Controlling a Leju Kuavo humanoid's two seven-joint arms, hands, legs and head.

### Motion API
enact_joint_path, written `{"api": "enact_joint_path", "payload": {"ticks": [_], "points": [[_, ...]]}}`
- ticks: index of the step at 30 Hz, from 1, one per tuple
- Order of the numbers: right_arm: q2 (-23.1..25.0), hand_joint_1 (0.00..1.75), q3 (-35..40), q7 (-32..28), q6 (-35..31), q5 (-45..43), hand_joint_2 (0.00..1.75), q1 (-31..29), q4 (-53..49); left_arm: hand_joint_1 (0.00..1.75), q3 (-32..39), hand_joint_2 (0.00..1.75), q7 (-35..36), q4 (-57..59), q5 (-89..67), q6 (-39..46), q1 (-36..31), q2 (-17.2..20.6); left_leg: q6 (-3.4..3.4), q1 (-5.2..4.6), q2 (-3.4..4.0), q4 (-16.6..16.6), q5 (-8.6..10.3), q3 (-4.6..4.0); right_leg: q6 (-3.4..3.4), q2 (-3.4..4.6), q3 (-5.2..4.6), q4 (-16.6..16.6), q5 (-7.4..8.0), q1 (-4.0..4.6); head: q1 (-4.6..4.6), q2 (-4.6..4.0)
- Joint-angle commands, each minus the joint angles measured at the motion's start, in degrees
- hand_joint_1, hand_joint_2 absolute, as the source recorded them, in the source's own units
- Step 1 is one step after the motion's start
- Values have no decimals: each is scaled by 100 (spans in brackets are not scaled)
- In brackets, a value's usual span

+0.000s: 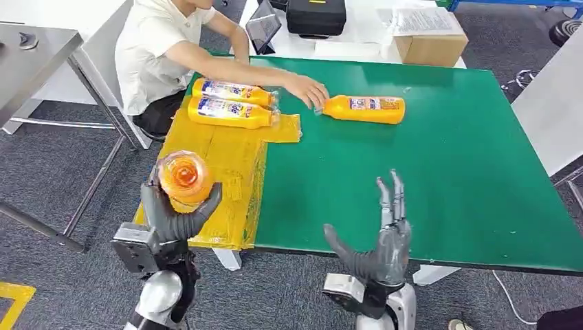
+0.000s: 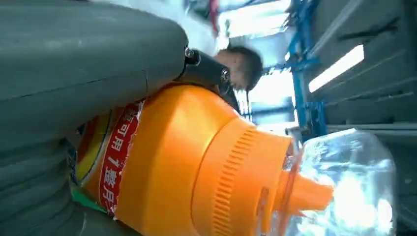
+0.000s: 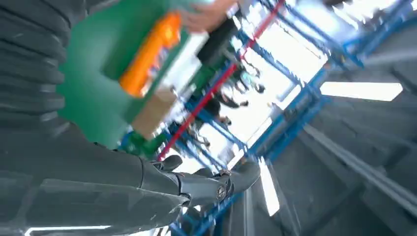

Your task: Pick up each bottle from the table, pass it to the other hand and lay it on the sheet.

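1. Head view. The left hand (image 1: 175, 216) grips an orange bottle (image 1: 183, 177) by its body, cap end towards the camera, above the yellow sheet (image 1: 220, 172). The right hand (image 1: 381, 240) is free, fingers spread, over the green table (image 1: 426, 172). Two bottles (image 1: 230, 102) lie on the sheet; a person's hand (image 1: 307, 89) touches another bottle (image 1: 364, 108) on the table.

2. Left wrist view. Fingers wrap the labelled body; the ribbed cap (image 2: 241, 187) is clear. The plastic looks stiff and smooth, probably slippery: best held at mid-body.

3. Right wrist view. Fingers (image 3: 206, 187) extended, holding nothing.
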Motion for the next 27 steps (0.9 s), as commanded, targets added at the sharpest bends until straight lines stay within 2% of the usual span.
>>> {"api": "enact_joint_path", "payload": {"ticks": [1,6,9,15,16,17,18,25,27], "points": [[36,0,144,-7,-18,-435,0,-281,-201,175,-147,175,1396,3527,-3868,106,-1717,619,-14,2,-8,-24,7,50,-16,-5,44,-15,1,1,-2,0],[-36,0,484,-7,-18,-912,0,-469,238,175,-454,175,1929,4832,-5011,-742,-2517,574,-12,5,1,-11,11,33,-13,0,29,-8,5,4,2,0],[-89,0,613,-7,-18,-1160,0,-551,354,175,-330,175,1846,5249,-4775,-1443,-2799,425,-11,6,6,-6,15,24,-9,0,22,-5,6,5,2,0],[-95,0,662,-7,-18,-1240,0,-563,368,175,-351,175,1825,5406,-4799,-1543,-2913,380,-11,6,8,-8,14,30,-11,3,28,-4,4,5,0,0],[-131,0,729,-7,-18,-1430,0,-569,480,162,-36,175,1749,5566,-4338,-1872,-2947,239,-9,5,11,-4,12,22,-8,4,20,1,3,4,0,0],[-132,0,727,-7,-18,-1476,175,-567,504,30,82,175,1761,5597,-4181,-1949,-2948,195,-8,3,9,-5,15,16,-5,3,13,1,4,3,0,0],[-166,0,775,-7,-18,-1562,175,-590,543,0,199,175,1730,5655,-3971,-2160,-2965,148,-13,7,11,-5,7,36,-10,6,34,-3,-2,6,0,0],[-207,0,825,-7,-18,-1634,175,-615,576,0,275,175,1592,5697,-3769,-2377,-2967,120,-11,5,12,-2,11,21,-8,7,20,0,2,5,2,0],[-234,0,843,-7,-18,-1732,175,-656,618,0,347,175,1443,5698,-3495,-2775,-2953,79,-12,5,15,-6,10,25,-10,11,22,0,1,4,0,0]]}}
